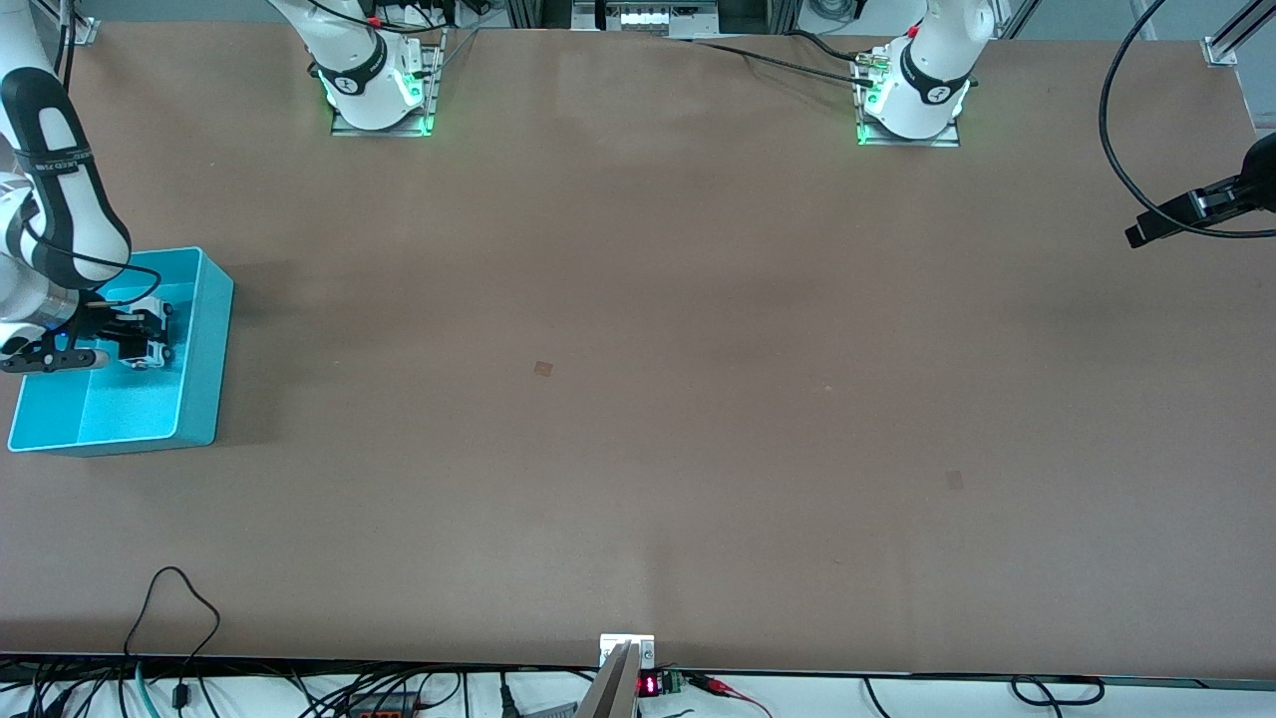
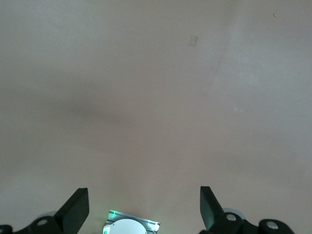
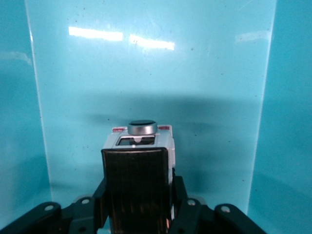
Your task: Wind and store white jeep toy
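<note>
The white jeep toy (image 3: 165, 135) has a black roof panel and a silver round knob on top. It is low inside the teal bin (image 1: 207, 344), at the right arm's end of the table. My right gripper (image 3: 140, 184) reaches down into the bin, its fingers (image 3: 178, 187) opening at the jeep's two sides. From the front, the right gripper (image 1: 140, 337) and the white jeep toy (image 1: 155, 351) show together over the bin's floor. My left gripper (image 2: 144, 197) hangs high over bare table with its fingers (image 2: 78, 204) spread wide and nothing between them.
The bin's teal walls (image 3: 287, 122) rise close on both sides of the right gripper. The left gripper (image 1: 1196, 209) with a looping cable juts in over the table edge at the left arm's end. Cables trail along the table edge nearest the front camera.
</note>
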Available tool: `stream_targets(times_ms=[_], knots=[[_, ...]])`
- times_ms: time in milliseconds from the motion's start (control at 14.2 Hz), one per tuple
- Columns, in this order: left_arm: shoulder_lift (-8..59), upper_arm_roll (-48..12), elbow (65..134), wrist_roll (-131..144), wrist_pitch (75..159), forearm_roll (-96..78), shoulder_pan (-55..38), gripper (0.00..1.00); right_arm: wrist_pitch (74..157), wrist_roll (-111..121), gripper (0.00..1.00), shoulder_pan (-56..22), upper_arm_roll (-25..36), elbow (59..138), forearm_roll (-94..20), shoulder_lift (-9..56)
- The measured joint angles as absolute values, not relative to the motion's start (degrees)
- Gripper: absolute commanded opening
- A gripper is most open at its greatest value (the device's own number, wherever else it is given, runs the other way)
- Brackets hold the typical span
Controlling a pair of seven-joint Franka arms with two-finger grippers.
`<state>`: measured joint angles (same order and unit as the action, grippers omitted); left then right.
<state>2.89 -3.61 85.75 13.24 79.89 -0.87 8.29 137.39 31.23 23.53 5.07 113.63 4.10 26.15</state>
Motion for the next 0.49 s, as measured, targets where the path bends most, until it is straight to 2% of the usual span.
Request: stream_targets(times_ms=[282, 494], knots=[[2.9, -3.6, 85.8, 13.2, 79.9, -0.9, 8.3, 1.0, 127.6, 31.7, 1.0, 23.1, 4.1, 111.2, 4.2, 21.0], [2.9, -3.6, 85.8, 13.2, 79.9, -0.9, 8.4, 1.0, 116.8, 34.4, 1.0, 21.9, 1.5, 104.4, 4.2, 17.8]])
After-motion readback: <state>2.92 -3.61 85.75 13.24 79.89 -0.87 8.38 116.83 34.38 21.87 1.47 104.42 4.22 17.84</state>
